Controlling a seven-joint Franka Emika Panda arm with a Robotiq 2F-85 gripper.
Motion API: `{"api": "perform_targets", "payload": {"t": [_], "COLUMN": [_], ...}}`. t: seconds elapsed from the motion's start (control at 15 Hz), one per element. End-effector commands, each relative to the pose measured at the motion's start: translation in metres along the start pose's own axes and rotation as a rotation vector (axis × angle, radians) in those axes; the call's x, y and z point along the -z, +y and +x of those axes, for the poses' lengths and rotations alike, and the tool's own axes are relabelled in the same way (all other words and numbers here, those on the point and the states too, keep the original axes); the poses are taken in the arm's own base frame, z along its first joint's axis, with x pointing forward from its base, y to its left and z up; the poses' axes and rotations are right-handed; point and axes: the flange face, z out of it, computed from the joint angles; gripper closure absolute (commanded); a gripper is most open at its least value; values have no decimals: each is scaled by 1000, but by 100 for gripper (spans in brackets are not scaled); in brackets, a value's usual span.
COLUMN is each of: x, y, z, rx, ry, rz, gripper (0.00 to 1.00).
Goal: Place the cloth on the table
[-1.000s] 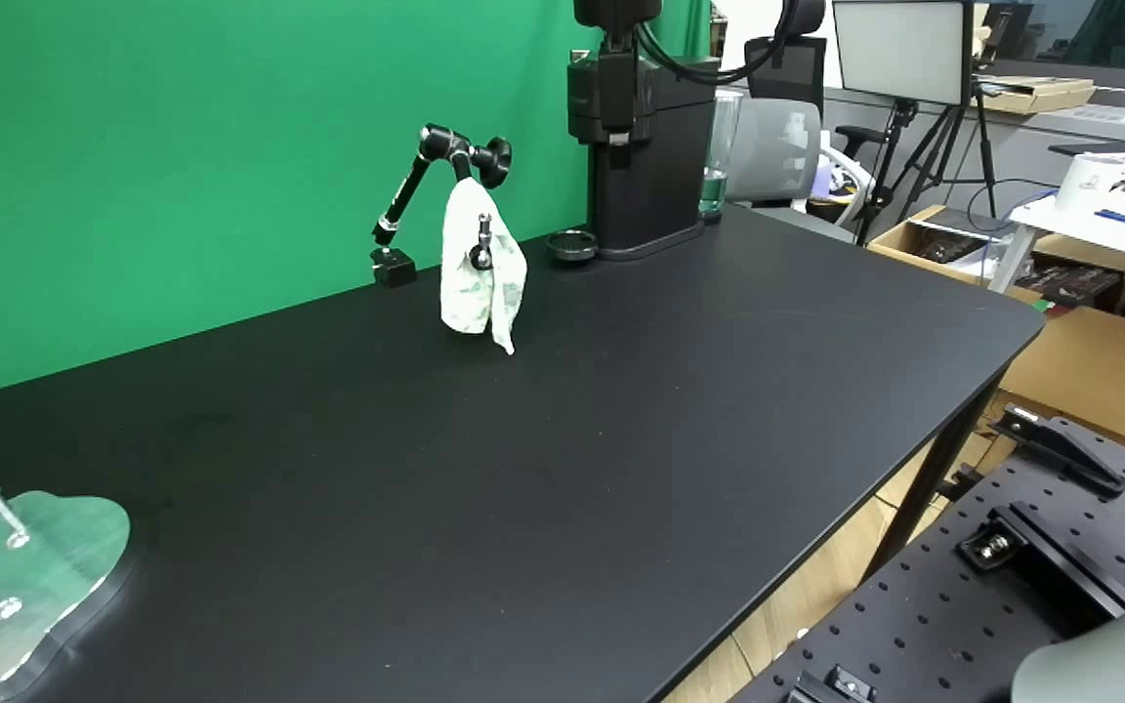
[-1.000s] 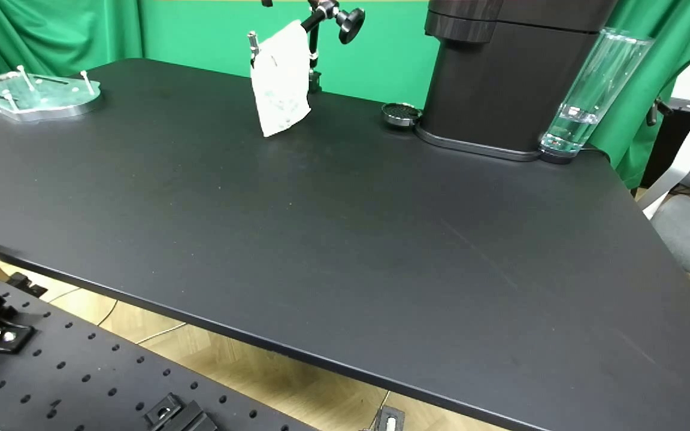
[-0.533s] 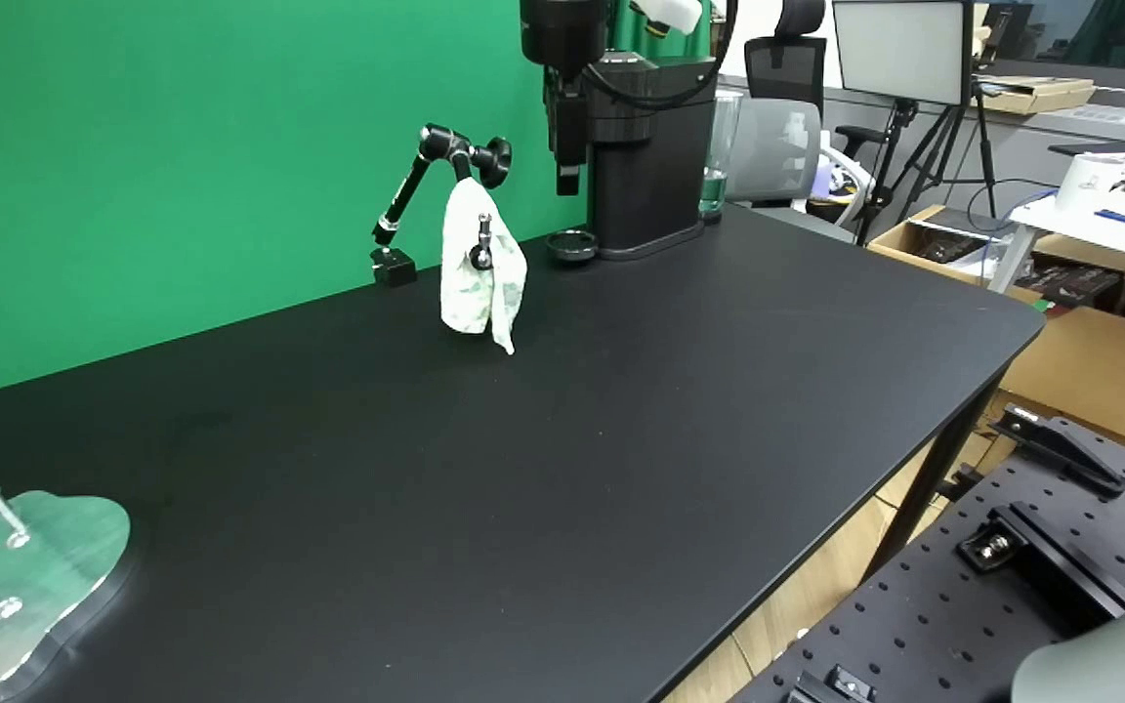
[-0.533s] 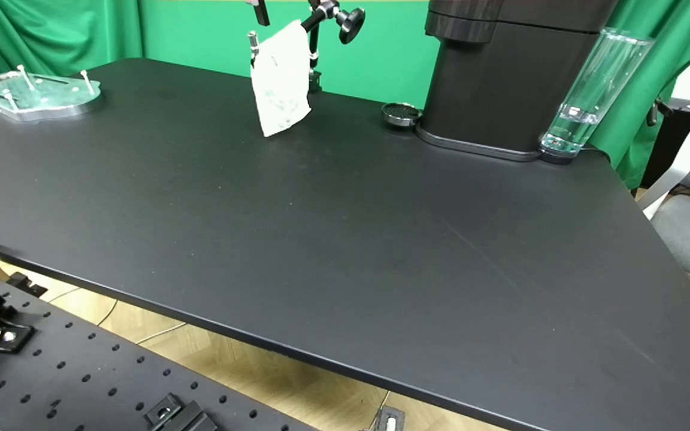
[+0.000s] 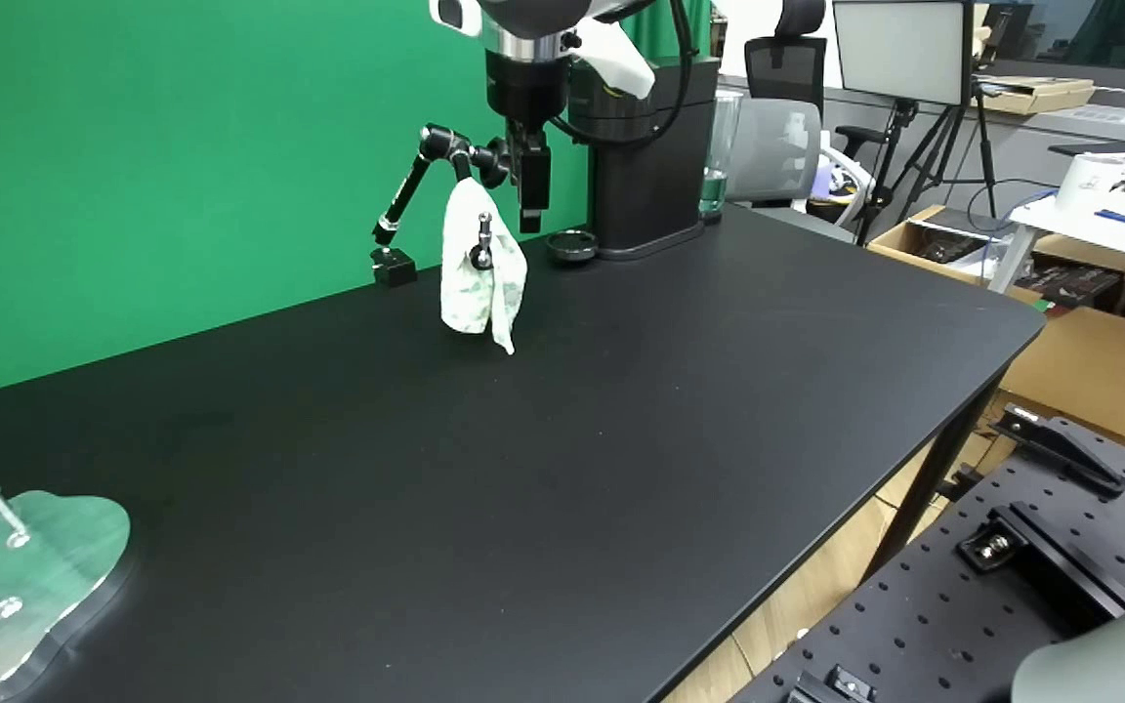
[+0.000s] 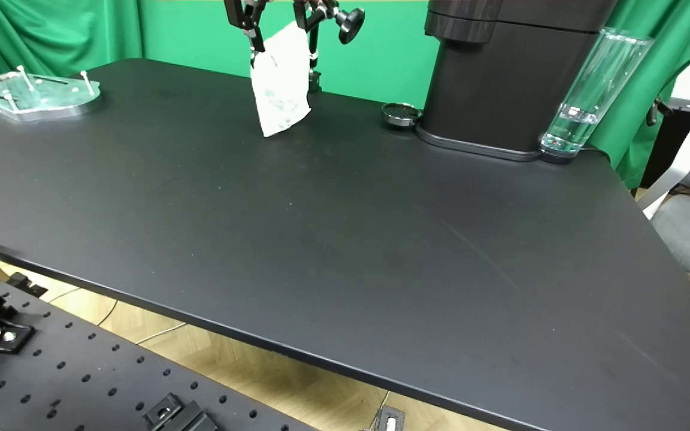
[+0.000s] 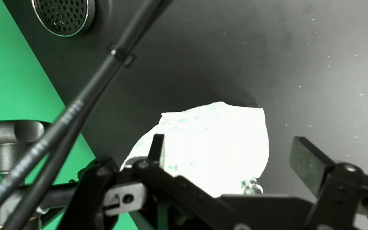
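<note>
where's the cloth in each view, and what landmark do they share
In an exterior view: cloth, upper half, left of centre.
In an exterior view: cloth, near the top, left of centre.
Wrist view: cloth, centre and just below.
Shared landmark: round rimmed disc, right of the cloth in both exterior views, top left in wrist view.

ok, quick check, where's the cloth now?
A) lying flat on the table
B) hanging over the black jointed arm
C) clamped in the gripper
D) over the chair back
B: in both exterior views the cloth hangs over the black jointed arm, and the wrist view shows the gripper open, jaws wide apart.
</note>
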Motion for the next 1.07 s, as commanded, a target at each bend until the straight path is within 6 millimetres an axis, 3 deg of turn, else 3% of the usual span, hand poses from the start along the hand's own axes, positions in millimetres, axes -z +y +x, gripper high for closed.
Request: {"api": "perform_targets", "payload": {"t": [0.0, 0.4, 0.47, 0.53, 1.0], "x": [-13, -32, -34, -35, -35], "y": [13, 17, 16, 16, 16], "z": [3, 4, 5, 5, 10], "rx": [31, 31, 27, 27, 16], "ry": [-3, 4, 12, 17, 50], "rz": [-20, -49, -51, -56, -75], "gripper": [0, 0, 25, 26, 75]}}
